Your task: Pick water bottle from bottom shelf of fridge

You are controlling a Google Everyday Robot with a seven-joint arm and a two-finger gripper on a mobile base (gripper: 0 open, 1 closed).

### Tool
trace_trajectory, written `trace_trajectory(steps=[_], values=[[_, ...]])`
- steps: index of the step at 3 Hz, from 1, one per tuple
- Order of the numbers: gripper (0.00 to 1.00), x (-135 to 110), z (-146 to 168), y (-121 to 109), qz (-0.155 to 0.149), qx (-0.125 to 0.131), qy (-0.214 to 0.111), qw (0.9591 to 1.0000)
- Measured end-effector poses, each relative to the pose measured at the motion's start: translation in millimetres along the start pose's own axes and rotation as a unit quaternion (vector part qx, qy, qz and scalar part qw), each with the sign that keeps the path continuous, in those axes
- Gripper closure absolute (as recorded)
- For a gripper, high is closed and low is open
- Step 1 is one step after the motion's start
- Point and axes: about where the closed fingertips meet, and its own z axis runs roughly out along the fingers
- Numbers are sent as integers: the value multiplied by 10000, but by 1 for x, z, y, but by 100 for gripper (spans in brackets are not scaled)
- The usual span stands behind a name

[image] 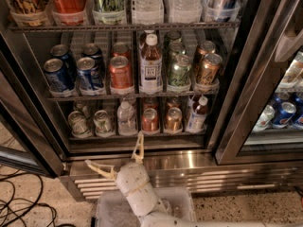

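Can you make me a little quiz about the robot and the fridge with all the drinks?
1. True or false: the gripper already holds the water bottle.
2. Where is the gripper? A: among the cans on the middle shelf. B: low in front of the fridge, near the front edge of the bottom shelf. C: behind the closed glass door.
3. Are its jaws open or shut?
Key: 1 false, it is apart from the bottle. 2 B. 3 open, spread wide.
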Motion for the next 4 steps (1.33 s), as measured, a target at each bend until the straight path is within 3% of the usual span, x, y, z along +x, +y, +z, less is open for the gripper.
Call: trace_trajectory(steps=[1, 2, 3, 4], values=[[5, 8, 26, 12, -480, 89, 378, 9981], [6, 30, 42, 17, -846, 176, 893, 9922], [17, 60, 45, 10, -770, 397, 1369, 9868], [29, 87, 40, -6, -318, 786, 1634, 9829]])
